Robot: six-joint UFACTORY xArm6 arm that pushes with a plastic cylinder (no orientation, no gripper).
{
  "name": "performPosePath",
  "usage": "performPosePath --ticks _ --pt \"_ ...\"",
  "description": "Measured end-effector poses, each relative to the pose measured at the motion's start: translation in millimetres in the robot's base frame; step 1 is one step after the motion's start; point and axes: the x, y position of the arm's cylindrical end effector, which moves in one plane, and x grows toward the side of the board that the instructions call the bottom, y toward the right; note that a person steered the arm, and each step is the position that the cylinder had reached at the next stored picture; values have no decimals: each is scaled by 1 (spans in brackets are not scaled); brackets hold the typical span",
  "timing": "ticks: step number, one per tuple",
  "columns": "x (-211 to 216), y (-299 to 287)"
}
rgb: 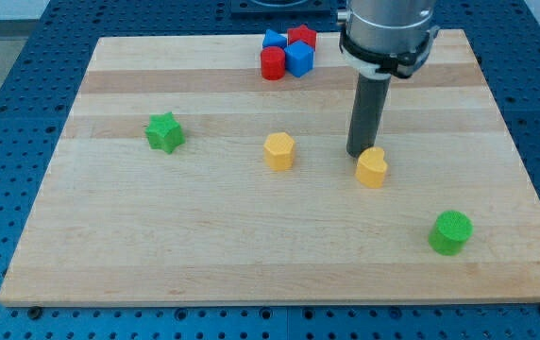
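Observation:
My tip [358,154] rests on the wooden board [204,246], right of centre. It stands just behind a yellow heart-shaped block [372,168], touching it or nearly so on its upper left side. A second yellow block [278,150], roughly hexagonal, lies to the left of the tip. Towards the view's bottom right sits a green cylinder [451,231]. A green star-shaped block [164,131] lies far off at the view's left.
At the view's top a tight cluster holds a red cylinder [272,63], a blue cube [299,59], a red block [301,38] and a blue block [273,41]. The board lies on a blue perforated table [6,94].

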Motion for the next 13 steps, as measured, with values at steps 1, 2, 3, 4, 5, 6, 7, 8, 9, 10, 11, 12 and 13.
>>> performPosePath --ticks 1,2,3,4,5,6,7,8,9,10,11,12,13 --pt "18 -8" --pt "36 -9" --pt "49 -8" --pt "53 -2" --pt "59 4" --pt "64 9" --pt "67 16" --pt "70 24" --pt "71 32" --pt "71 36" --pt "45 34" --pt "2 22" --pt "-29 -2"
